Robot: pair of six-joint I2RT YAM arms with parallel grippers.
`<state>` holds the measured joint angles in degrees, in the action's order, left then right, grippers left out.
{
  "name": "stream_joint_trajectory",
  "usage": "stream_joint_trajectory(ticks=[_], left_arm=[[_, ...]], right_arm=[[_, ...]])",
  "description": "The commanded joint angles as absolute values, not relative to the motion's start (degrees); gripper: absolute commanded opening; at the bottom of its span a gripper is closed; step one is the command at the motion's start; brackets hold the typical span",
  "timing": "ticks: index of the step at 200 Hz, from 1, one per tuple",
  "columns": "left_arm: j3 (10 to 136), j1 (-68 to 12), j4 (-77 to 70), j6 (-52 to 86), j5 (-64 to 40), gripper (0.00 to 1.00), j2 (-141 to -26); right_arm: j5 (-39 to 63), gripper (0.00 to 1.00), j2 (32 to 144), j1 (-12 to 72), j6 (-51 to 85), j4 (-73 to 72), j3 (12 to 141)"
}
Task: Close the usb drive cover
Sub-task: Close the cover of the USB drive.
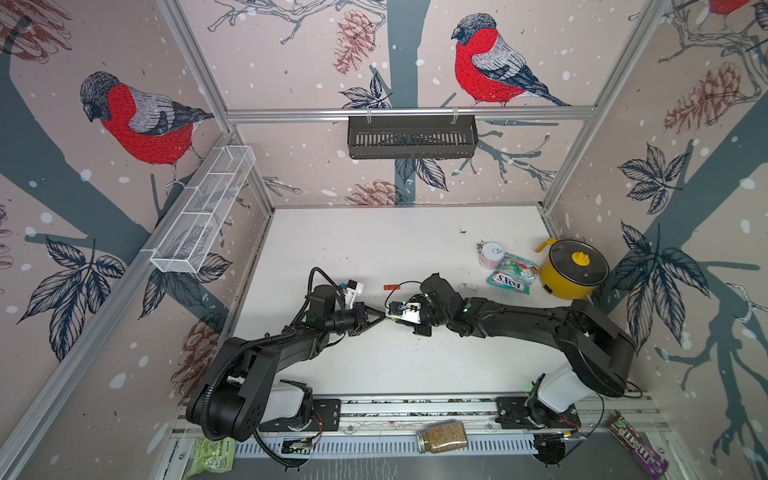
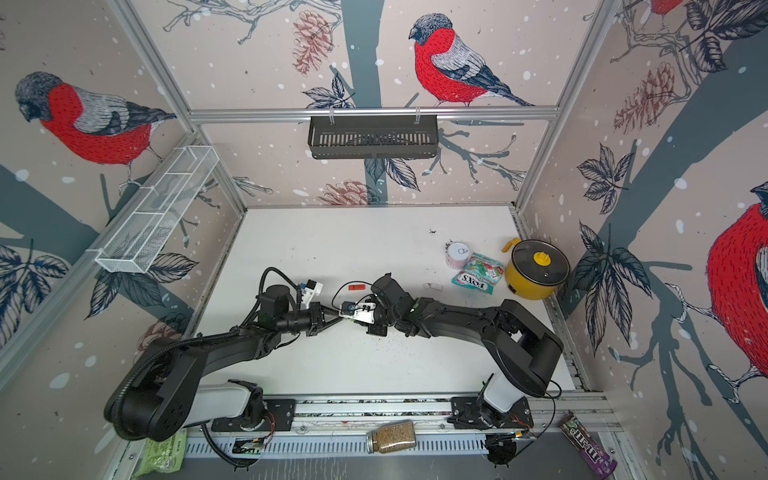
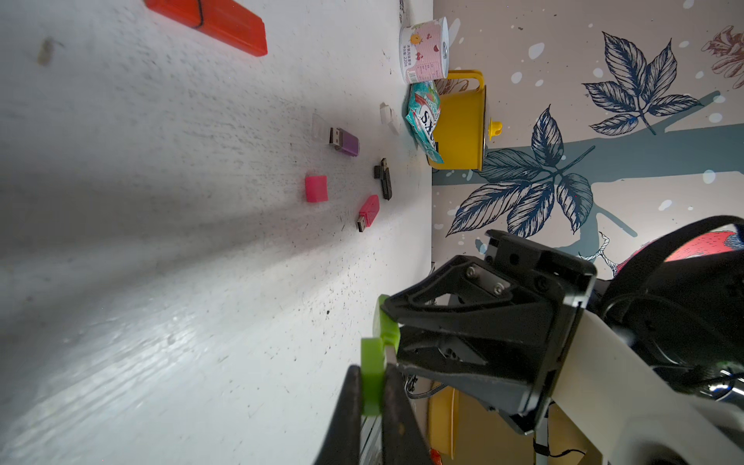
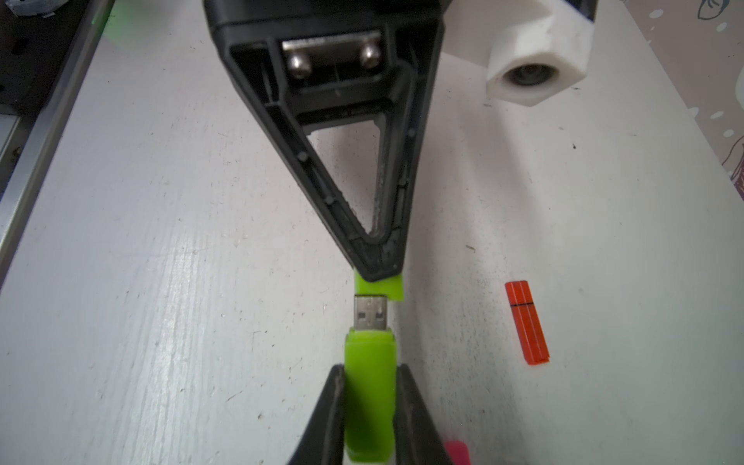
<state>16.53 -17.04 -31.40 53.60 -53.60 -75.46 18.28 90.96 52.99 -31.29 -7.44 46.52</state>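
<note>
**A:** Step shown?
**B:** Alignment. The right gripper (image 4: 370,386) clamps the green usb drive (image 4: 369,350); the left gripper (image 3: 372,374) pinches its cover (image 4: 380,289), right at the bare plug (image 4: 371,314), above the tabletop (image 4: 161,241).
**A:** Next?
**B:** Likely a straight push along the plug's axis.

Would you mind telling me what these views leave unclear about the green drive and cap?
Top views: the green drive and cap are too small, partly under the right wrist camera mount.
Right wrist view: the left gripper covers most of the cap; the drive's rear is just in view above the bottom edge.
</note>
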Motion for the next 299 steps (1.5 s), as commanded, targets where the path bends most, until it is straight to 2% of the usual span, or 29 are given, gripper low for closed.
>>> stream_joint_trajectory(ticks=[1,165,228,262,299], left_arm=[[16.60,-17.32,-33.98,54.14,-54.88,0.02,-75.15],[17.40,-18.41,-33.13,53.79,-54.14,0.01,-76.18],[17.40,-18.38,-33.05,53.53,-54.17,0.01,-76.64],[17.47,-18.80,-33.10,53.46,-54.40,0.01,-76.82],[17.56,-18.90,-31.65,52.92,-53.97,0.01,-75.53]], right_arm=[[16.73,0.17,90.66,53.09,-30.09,-9.02,46.02],[16.35,0.16,90.60,54.00,-29.62,-11.80,45.29],[20.02,0.15,86.95,52.59,-28.98,-15.00,43.06],[23.35,0.15,88.76,52.64,-29.00,-14.98,43.80],[21.57,0.14,90.46,52.65,-29.71,-14.28,45.05]])
